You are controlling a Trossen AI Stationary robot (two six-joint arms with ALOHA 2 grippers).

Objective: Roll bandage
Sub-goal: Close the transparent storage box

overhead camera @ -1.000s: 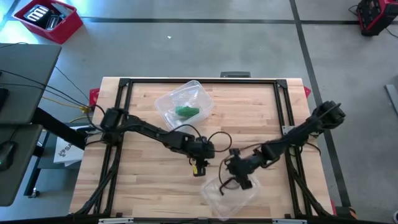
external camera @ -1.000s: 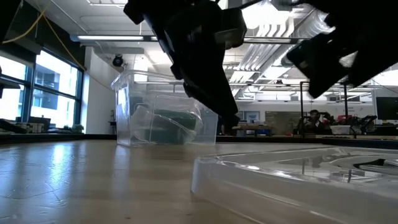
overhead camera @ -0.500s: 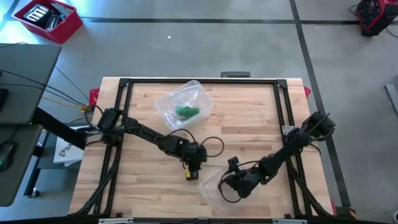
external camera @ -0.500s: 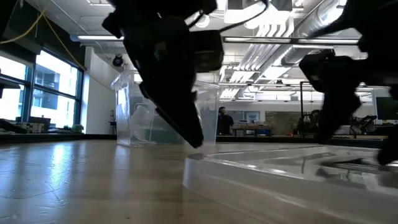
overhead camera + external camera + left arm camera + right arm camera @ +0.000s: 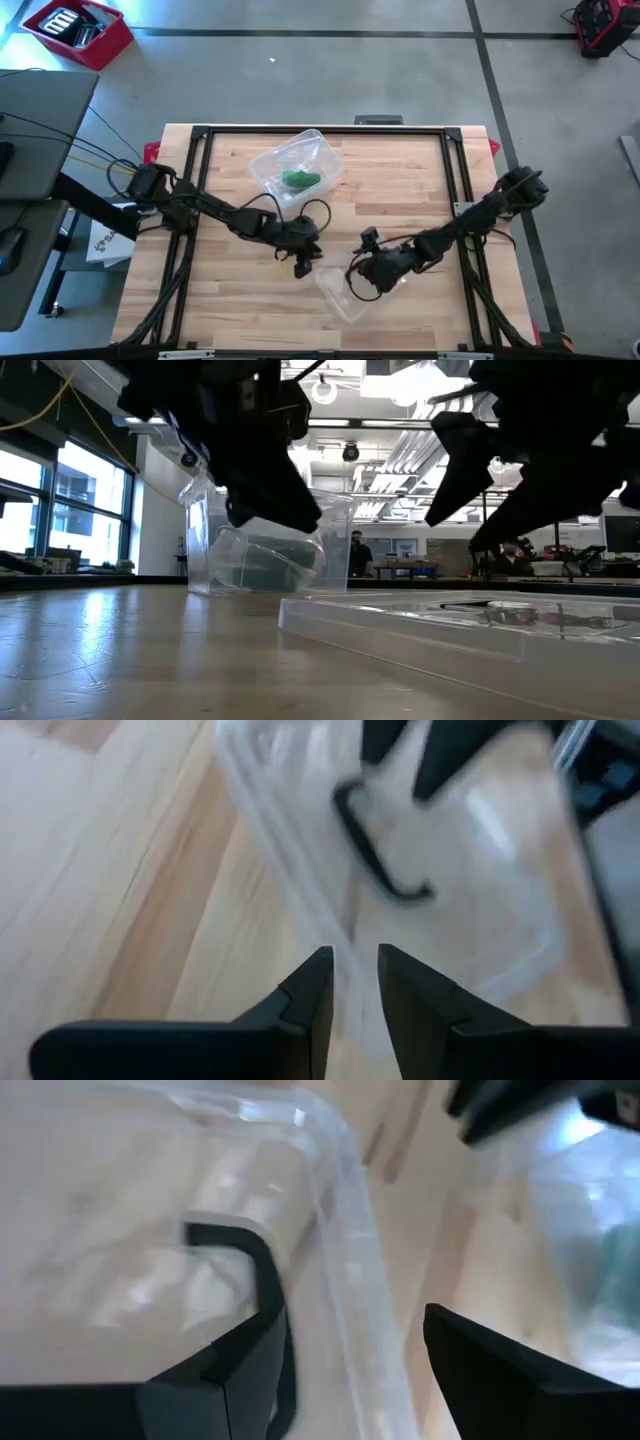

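A clear plastic lid (image 5: 345, 293) lies flat on the wooden table (image 5: 420, 170), and everything else is best placed from it. The green bandage (image 5: 300, 180) sits well apart from the lid, toward the table's far side, inside a clear plastic container (image 5: 295, 165) standing upright; it is untouched. The right gripper (image 5: 362, 283) is at the lid's right-hand rim, and in its wrist view its fingers stand wide apart with the raised rim of the lid between them, one finger over the lid's inner face and the other outside. Nothing is clamped yet. The left gripper (image 5: 303, 262) hovers just beside the lid's left edge, its fingers drawn close with only a narrow gap, lined up on the rim but gripping nothing that can be seen. The step in hand appears to be handling the lid, not the bandage. To do it well, the rim should be seated deep between the right fingers before they are closed, since thin slick plastic is likely to slide or flex. The left gripper should be kept low as a stop against the lid skating across the wood.
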